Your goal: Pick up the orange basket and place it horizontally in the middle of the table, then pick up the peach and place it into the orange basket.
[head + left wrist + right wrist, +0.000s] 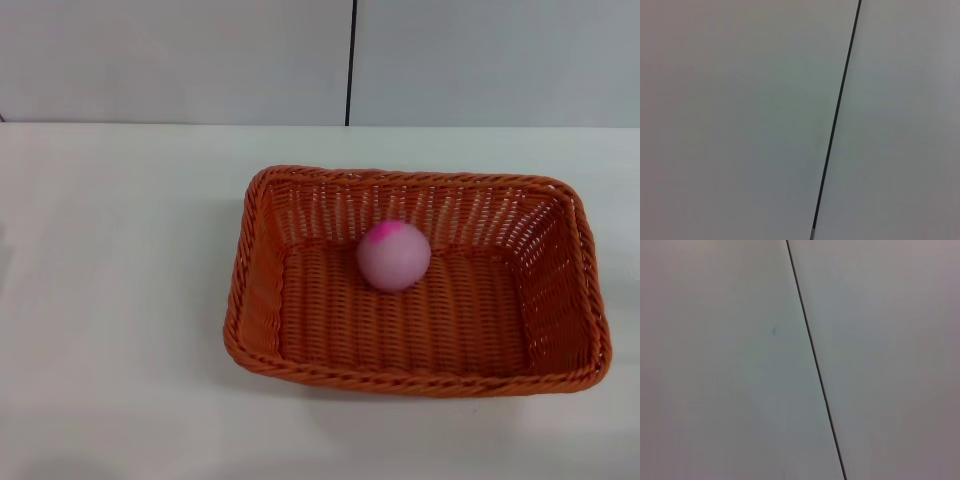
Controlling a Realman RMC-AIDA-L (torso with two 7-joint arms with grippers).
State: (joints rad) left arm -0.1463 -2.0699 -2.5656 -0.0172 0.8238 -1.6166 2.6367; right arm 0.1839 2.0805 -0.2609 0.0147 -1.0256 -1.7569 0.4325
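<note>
The orange basket lies with its long side across the white table, a little right of centre in the head view. Inside it, toward the far wall, rests the peach, pink with a darker pink patch on top. Neither gripper shows in the head view. Both wrist views hold only a pale wall with a thin dark seam.
A pale wall with a vertical dark seam rises behind the table's far edge. The same kind of seam crosses the left wrist view and another seam crosses the right wrist view.
</note>
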